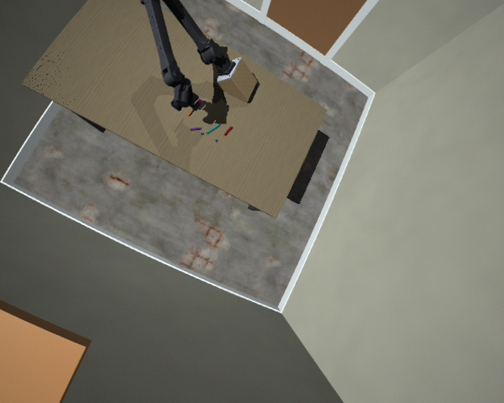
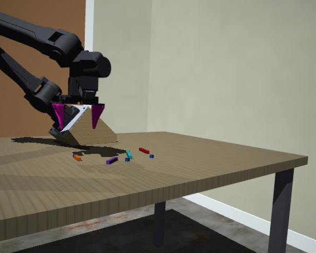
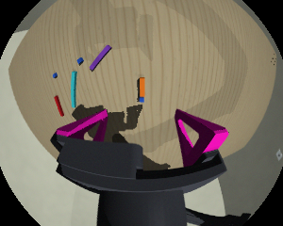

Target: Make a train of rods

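Observation:
An orange rod lies flat on the table with a blue cube touching its near end; they also show in the side view. My gripper is open and empty, raised well above the orange rod; its magenta fingers frame the wrist view. To one side lie a purple rod, a turquoise rod, a red rod and two more blue cubes, all apart from each other. From above the orange rod lies just beside the gripper.
A wooden wedge-shaped block with a white plate stands on the table behind the rods, close to the arm. The table's far edge lies beyond the red rod.

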`<action>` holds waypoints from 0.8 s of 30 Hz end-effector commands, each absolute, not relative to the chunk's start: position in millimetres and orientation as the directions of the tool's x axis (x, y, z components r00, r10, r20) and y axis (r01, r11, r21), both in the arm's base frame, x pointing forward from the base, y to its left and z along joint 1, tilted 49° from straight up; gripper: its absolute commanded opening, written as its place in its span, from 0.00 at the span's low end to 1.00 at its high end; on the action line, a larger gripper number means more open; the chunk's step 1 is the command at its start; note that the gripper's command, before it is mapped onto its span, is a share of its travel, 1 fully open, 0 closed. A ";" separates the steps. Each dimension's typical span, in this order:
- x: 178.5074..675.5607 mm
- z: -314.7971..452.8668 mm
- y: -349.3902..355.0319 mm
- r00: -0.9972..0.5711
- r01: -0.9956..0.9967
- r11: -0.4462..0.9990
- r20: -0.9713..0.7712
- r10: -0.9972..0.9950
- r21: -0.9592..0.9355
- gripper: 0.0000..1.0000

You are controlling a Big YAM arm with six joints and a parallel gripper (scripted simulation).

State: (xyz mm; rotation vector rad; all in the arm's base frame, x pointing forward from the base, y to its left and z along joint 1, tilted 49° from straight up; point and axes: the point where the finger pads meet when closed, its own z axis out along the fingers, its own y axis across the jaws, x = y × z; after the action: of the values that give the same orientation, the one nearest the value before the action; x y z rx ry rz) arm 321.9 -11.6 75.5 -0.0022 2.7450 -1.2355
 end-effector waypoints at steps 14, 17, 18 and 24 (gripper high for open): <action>366.2 67.5 16.7 -0.933 0.320 0.676 -0.345 0.103 -0.663 1.00; 374.1 61.1 22.0 -0.905 0.392 0.667 -0.397 0.155 -0.634 1.00; 374.2 61.2 21.4 -0.904 0.393 0.666 -0.397 0.156 -0.634 1.00; 382.8 54.3 21.8 -0.865 0.475 0.645 -0.450 0.220 -0.599 1.00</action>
State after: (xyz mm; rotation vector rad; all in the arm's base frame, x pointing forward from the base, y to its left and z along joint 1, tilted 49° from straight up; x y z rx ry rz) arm 363.4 8.7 50.5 0.4522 2.5967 -1.1298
